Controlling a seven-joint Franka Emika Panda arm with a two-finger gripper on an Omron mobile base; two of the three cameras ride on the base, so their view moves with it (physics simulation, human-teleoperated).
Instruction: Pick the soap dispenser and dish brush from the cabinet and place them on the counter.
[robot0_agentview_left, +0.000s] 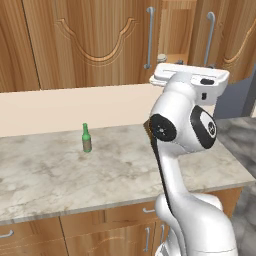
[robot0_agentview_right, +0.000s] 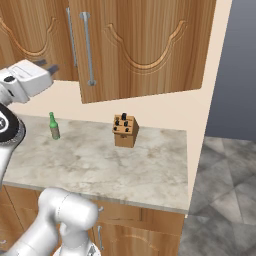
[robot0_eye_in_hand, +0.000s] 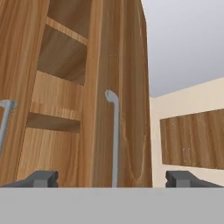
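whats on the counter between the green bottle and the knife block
Nothing: in the right base view the counter is bare marbled stone between the green bottle and the knife block.

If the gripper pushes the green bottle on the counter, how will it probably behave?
The green bottle stands upright, tall and slim with a small base, so a push near its neck would probably tip it. Being round, it may then roll on the flat counter. It looks like smooth glass, so perhaps slippery and fragile.
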